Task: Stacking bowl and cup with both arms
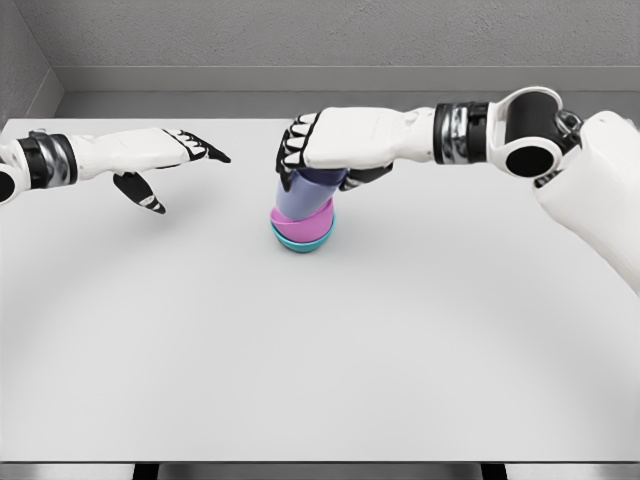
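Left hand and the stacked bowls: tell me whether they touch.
Apart. The head view shows bare table between the open left hand and the stacked bowls, with its fingers spread and holding nothing.

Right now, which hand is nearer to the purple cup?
The right hand. It is curled around the top of the purple cup, which sits in the stacked bowls. The left hand is open, apart, off to the cup's left.
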Robot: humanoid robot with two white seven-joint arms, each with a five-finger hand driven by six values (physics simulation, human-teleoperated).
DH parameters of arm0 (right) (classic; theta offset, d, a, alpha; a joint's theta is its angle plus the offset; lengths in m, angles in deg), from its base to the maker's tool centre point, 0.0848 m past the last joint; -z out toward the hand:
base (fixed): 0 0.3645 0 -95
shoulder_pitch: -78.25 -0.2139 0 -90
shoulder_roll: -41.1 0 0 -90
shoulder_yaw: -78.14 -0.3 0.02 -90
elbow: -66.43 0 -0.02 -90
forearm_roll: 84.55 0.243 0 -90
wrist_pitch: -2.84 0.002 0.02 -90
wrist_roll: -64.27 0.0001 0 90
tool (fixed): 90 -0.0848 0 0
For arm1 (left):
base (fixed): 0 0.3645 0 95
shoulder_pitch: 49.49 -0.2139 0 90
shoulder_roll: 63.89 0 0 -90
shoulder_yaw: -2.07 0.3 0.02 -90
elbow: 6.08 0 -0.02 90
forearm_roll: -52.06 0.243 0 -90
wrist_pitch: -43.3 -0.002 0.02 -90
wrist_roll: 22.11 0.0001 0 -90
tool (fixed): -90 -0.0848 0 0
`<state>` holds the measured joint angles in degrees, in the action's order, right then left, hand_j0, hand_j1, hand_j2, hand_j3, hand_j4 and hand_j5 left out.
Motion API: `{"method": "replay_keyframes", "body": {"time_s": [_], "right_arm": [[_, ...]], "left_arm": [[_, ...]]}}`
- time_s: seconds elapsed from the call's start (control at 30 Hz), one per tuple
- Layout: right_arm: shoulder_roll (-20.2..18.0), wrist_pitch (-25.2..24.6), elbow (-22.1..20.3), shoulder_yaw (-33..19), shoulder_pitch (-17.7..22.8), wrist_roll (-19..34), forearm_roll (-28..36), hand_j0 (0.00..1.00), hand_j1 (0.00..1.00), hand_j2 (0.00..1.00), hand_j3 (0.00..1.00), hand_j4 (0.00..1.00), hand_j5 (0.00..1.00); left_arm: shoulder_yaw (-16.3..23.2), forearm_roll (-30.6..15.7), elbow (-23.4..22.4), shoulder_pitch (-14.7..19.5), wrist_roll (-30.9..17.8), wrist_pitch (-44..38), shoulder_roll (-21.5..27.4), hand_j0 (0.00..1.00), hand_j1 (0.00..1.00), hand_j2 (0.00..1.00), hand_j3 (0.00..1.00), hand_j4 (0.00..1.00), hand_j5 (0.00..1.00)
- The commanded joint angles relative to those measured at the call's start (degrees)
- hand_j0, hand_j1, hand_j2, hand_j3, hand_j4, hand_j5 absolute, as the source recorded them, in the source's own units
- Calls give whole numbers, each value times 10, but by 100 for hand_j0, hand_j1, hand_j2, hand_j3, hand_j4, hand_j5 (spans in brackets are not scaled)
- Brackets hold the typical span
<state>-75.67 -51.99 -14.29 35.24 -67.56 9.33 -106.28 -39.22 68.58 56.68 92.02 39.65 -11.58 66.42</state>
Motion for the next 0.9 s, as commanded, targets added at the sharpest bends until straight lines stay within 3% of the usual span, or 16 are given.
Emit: {"method": "replay_keyframes", "body": {"time_s": [0.0, 0.87], "right_arm": [[0, -2, 0, 1, 0, -1, 3, 49, 49, 49, 49, 49, 49], [20, -2, 43, 0, 5, -1, -15, 49, 49, 49, 49, 49, 49]], "left_arm": [[-2, -4, 0, 0, 0, -1, 0, 100, 100, 100, 100, 100, 100], [-5, -4, 0, 1, 0, -1, 1, 100, 100, 100, 100, 100, 100]]}}
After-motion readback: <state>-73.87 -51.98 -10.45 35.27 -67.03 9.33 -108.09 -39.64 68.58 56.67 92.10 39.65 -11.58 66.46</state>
